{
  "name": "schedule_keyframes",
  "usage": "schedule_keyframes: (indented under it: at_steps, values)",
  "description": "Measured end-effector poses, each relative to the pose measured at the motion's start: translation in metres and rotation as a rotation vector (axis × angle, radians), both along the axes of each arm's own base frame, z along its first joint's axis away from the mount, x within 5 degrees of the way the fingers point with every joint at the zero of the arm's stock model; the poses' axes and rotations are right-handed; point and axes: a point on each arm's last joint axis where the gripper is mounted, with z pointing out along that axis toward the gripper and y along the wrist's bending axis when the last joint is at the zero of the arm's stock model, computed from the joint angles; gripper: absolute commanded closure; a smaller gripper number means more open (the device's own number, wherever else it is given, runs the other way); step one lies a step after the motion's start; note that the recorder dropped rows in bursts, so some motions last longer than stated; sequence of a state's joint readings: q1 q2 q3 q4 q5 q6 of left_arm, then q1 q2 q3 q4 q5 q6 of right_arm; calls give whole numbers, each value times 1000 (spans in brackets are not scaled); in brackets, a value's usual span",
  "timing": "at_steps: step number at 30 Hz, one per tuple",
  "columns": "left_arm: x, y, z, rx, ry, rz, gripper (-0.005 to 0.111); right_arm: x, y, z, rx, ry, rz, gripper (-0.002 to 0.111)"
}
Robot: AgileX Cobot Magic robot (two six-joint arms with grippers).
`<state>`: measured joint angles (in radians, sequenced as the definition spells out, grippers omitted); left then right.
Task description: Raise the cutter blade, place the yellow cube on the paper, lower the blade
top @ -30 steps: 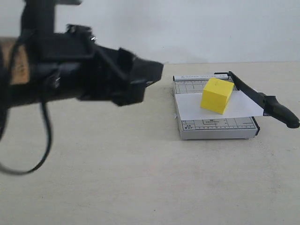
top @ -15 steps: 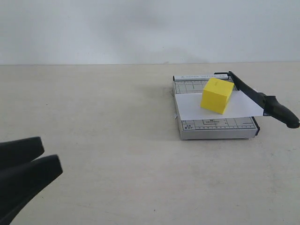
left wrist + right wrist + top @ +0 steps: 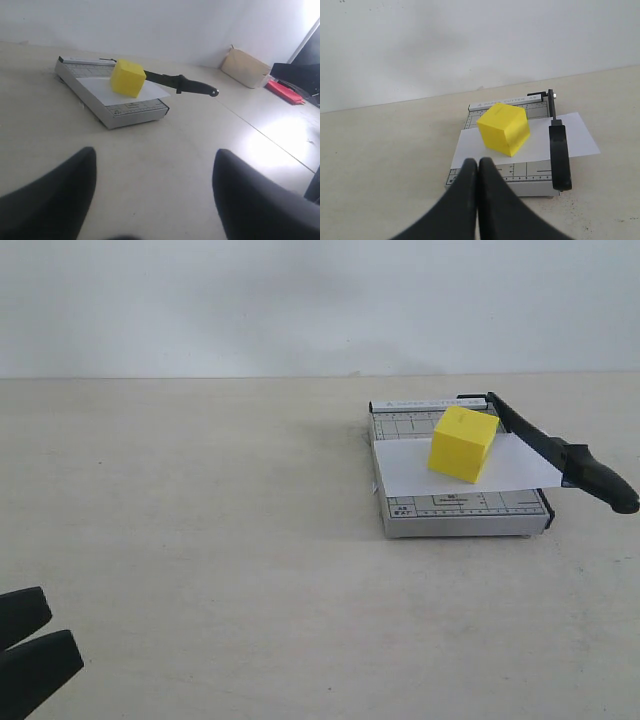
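Exterior view: a yellow cube (image 3: 463,444) sits on white paper (image 3: 410,472) atop a grey cutter base (image 3: 460,512). The cutter blade (image 3: 555,452) lies low along the base's right edge. The left fingers (image 3: 30,675), spread and empty, hang well apart over the counter (image 3: 220,540). Left wrist view: both dark fingers frame the distant cutter. Right wrist view: the right fingers (image 3: 467,200), pressed together, point toward the cube. The paper overhangs the cutting edge, so pressing the blade harder could slice it or nudge the cube.
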<state>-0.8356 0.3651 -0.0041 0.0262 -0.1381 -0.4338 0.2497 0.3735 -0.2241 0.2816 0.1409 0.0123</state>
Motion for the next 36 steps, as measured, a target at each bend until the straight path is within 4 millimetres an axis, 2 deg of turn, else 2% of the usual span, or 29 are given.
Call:
schedule_keyframes:
  at_steps: [22, 29, 33, 36]
  values:
    - [-1, 1, -7, 56, 48, 2, 44, 0, 0, 0, 6, 2, -1, 108]
    - [-10, 11, 6, -70, -66, 5, 44, 0, 0, 0, 5, 4, -1, 108]
    - [-18, 25, 18, -192, -186, 60, 44, 0, 0, 0, 5, 6, 0, 108]
    - [-16, 28, 19, -197, -204, 123, 44, 0, 0, -1, 6, 8, 0, 108]
